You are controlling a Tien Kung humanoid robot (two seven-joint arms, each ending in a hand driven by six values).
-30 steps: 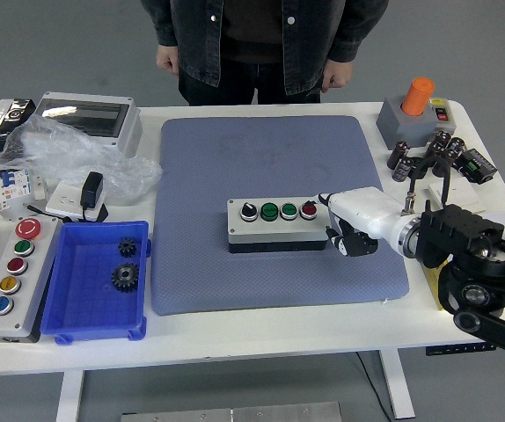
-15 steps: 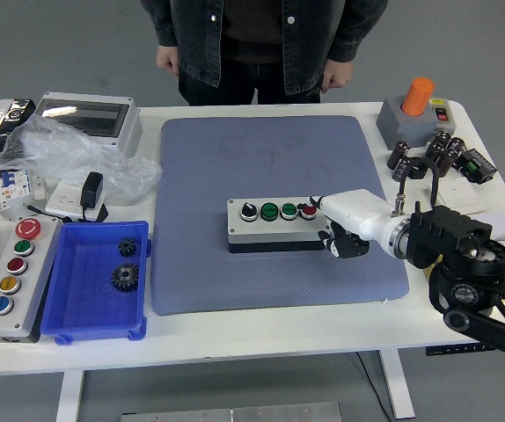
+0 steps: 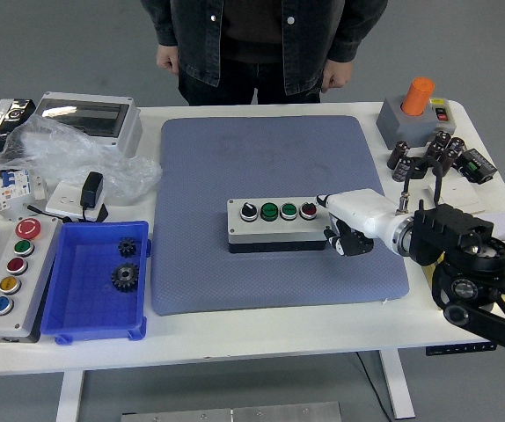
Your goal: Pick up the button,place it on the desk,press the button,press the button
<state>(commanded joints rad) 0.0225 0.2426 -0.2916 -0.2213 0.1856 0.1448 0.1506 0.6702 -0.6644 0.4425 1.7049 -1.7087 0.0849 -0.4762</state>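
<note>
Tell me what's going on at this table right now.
The robot's right hand is at the right end of the grey button box on the blue mat, fingertips beside the red button. Whether it is pressing cannot be told. A person stands at the far side, hands down. The left hand is out of view.

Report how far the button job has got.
Done: the button box already sits flat on the blue mat, so pick and place look finished. In hand: the right hand is at the box's right end, a black fingertip beside the red button; contact cannot be confirmed. Left: whether any press has registered is not visible, so the presses may remain.
</note>
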